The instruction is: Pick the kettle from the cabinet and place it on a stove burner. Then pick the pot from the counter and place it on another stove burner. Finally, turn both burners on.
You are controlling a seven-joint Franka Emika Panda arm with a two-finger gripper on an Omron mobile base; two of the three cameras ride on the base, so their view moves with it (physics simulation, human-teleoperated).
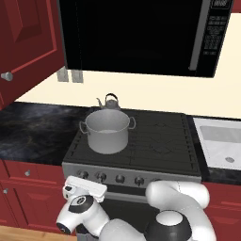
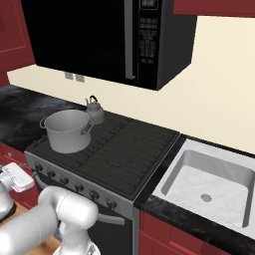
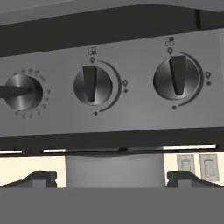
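The grey kettle (image 1: pixel 109 101) (image 2: pixel 94 110) stands on the stove's rear left burner. Just in front of it, the wide silver pot (image 1: pixel 108 131) (image 2: pixel 67 130) sits on the front left burner. My gripper (image 1: pixel 87 184) (image 2: pixel 14 178) hangs low in front of the left end of the silver knob row (image 1: pixel 120 179), open and holding nothing. The hand view is upside down and close to the panel. It shows three knobs; the middle knob (image 3: pixel 92 84) and right knob (image 3: pixel 176 75) have upright pointers. The pot's base (image 3: pixel 114 168) shows between black grates (image 3: pixel 39 178).
The red cabinet door (image 1: pixel 28 42) with its round silver knob (image 1: pixel 6 76) hangs open at upper left. A black microwave (image 1: pixel 141 33) hangs over the stove. The dark counter (image 1: pixel 33 132) lies left, a white sink (image 2: pixel 209 179) right, and red drawers (image 1: pixel 19 188) below.
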